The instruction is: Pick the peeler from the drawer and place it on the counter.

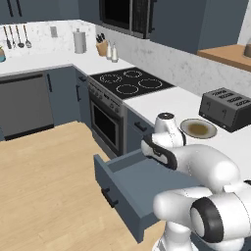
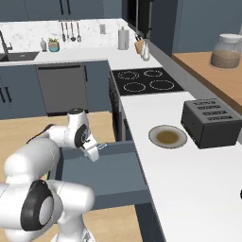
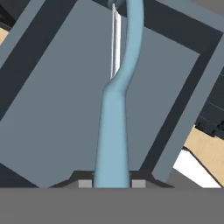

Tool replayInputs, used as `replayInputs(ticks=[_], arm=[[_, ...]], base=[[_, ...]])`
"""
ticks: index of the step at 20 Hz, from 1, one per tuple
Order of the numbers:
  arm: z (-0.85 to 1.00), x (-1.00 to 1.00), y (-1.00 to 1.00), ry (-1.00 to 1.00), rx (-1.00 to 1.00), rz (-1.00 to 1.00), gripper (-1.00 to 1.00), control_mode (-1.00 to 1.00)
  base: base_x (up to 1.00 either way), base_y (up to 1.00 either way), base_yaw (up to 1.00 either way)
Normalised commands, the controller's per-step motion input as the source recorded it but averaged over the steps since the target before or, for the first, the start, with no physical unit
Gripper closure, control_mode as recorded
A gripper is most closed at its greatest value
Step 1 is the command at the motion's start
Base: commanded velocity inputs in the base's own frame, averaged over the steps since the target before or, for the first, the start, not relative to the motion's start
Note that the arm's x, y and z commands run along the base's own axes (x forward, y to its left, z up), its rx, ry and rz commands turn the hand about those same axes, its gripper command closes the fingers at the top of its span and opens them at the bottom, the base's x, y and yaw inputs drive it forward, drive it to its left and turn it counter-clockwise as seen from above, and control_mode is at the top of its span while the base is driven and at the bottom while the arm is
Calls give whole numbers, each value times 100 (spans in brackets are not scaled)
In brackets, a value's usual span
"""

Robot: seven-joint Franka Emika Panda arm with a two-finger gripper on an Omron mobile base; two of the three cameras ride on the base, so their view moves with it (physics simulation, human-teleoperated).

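One white counter (image 1: 166, 103), slate-blue cabinets (image 1: 63, 93)

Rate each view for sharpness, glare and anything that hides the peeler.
Left base view: even, flat light, no glare; the arm's white links cover part of the drawer. Right base view: equally soft, slightly grainy; the counter reads plain white without hot spots. Hand view: the peeler looms large between the tool tips, edges crisp.

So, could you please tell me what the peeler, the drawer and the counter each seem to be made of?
The peeler, held in the tool: probably matte light-blue plastic, uniform colour, with a thin pale blade that may be metal. The drawer: flat slate-blue panels, likely painted wood or laminate. The counter: smooth plain white slab, possibly stone or composite.
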Motion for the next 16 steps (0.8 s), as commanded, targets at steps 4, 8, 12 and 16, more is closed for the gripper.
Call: replayInputs(ticks=[4,8,12,16], arm=[[100,0,-86,0,0,-4,100,-100],[96,17,-100,4,0,-25,100,-100],[70,28,-100,12,0,-39,100,-100],[17,9,-100,12,2,-46,100,-100]], base=[[0,0,0],[0,0,0],[0,0,0],[0,0,0]])
